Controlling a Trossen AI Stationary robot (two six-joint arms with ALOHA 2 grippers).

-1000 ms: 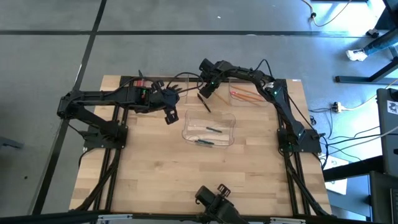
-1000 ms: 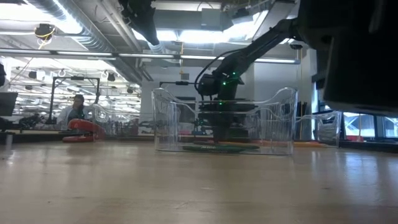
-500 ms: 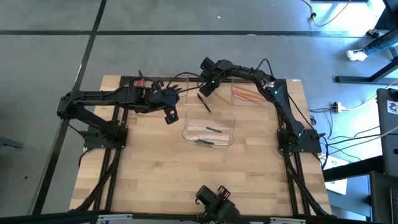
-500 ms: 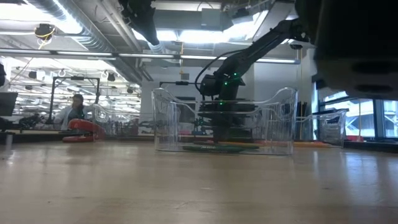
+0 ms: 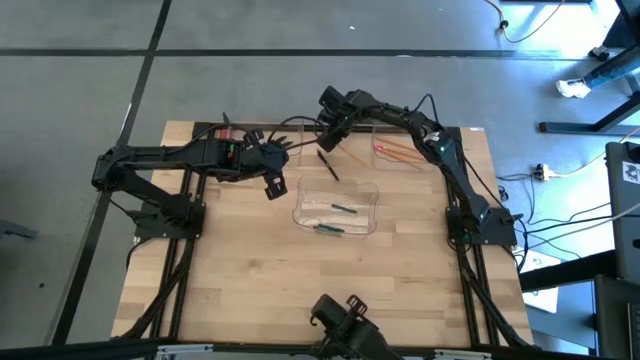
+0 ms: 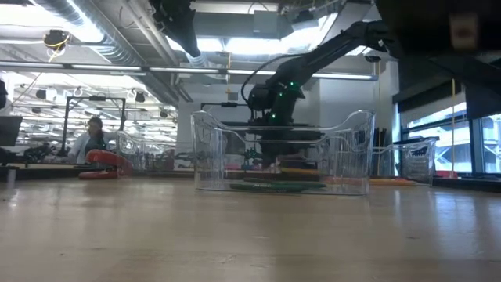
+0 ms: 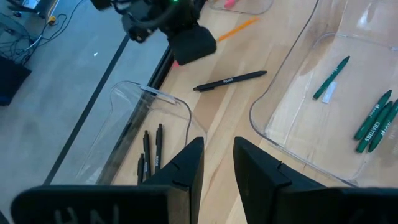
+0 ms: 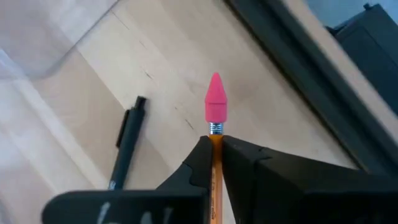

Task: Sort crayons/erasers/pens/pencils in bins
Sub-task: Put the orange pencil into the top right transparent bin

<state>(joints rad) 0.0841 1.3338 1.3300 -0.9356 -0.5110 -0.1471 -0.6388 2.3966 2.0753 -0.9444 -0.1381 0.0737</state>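
Observation:
My right gripper (image 5: pixel 328 122) is over the table's far edge, shut on an orange pencil with a pink eraser end (image 8: pixel 215 99). A black pen (image 5: pixel 328 166) lies flat on the wood below it, between the bins; it also shows in the left wrist view (image 7: pixel 230 81). My left gripper (image 5: pixel 272 185) hovers left of the middle bin (image 5: pixel 300 212), open and empty. The middle bin holds green crayons (image 7: pixel 372 118). The far left bin (image 7: pixel 127 93) holds black pens (image 7: pixel 148 152). The far right bin (image 5: pixel 425 165) holds orange pencils (image 5: pixel 395 152). My right gripper pinches the pencil's orange shaft (image 8: pixel 216 138) between its two fingers, just behind the metal band of the eraser end. The pencil lies along the fingers, and its pink end sticks out past the fingertips. It is lifted clear of the table.
Bare wood lies toward the table's near edge (image 5: pixel 320 290). A camera mount (image 5: pixel 345 320) stands at the near edge. Beyond the far edge the table drops to the grey floor (image 7: pixel 74 68). A person (image 6: pixel 92 137) sits far off in the room.
My right gripper has risen and drawn a little toward the table's far edge, still shut. The black pen and the bins have stayed where they were.

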